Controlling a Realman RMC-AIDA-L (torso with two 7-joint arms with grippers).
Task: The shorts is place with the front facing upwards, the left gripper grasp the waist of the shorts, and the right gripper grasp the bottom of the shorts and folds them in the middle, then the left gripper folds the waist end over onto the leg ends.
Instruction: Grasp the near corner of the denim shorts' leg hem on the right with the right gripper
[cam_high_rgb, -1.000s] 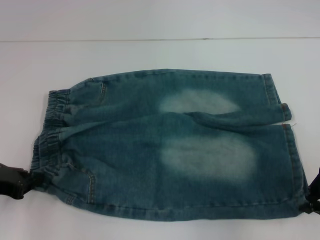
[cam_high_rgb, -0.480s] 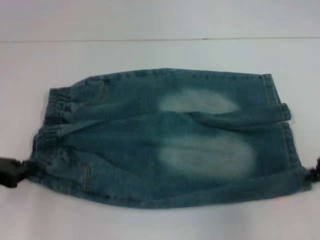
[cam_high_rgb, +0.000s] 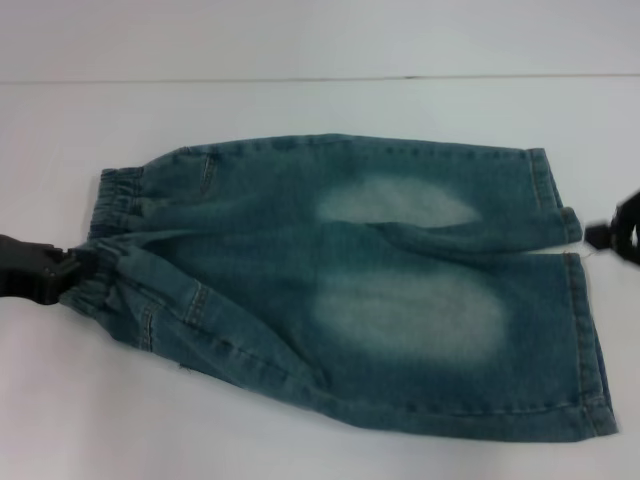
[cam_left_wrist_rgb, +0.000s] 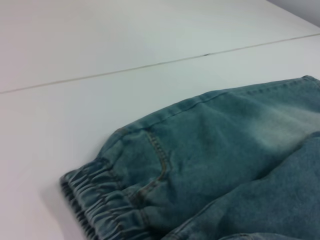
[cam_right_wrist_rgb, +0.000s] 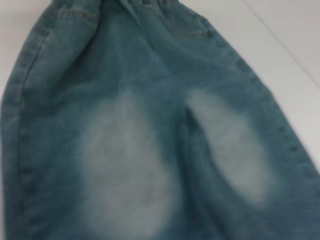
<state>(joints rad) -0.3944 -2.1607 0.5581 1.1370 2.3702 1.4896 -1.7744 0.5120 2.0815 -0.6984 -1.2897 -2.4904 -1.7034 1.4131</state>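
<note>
Shorts (cam_high_rgb: 370, 290) lie flat mid-worktop (cam_high_rgb: 300, 110), waist (cam_high_rgb: 110, 235) toward 9 o'clock, leg hems (cam_high_rgb: 575, 300) toward 3. Left hand (cam_high_rgb: 62, 272) pinches the waistband's near corner; head view only. Left wrist view adds gathered elastic and pocket seam. Right hand (cam_high_rgb: 610, 235) at the hems, 3 o'clock; grip cannot tell. Right wrist view: two pale patches (cam_right_wrist_rgb: 125, 170).
</note>
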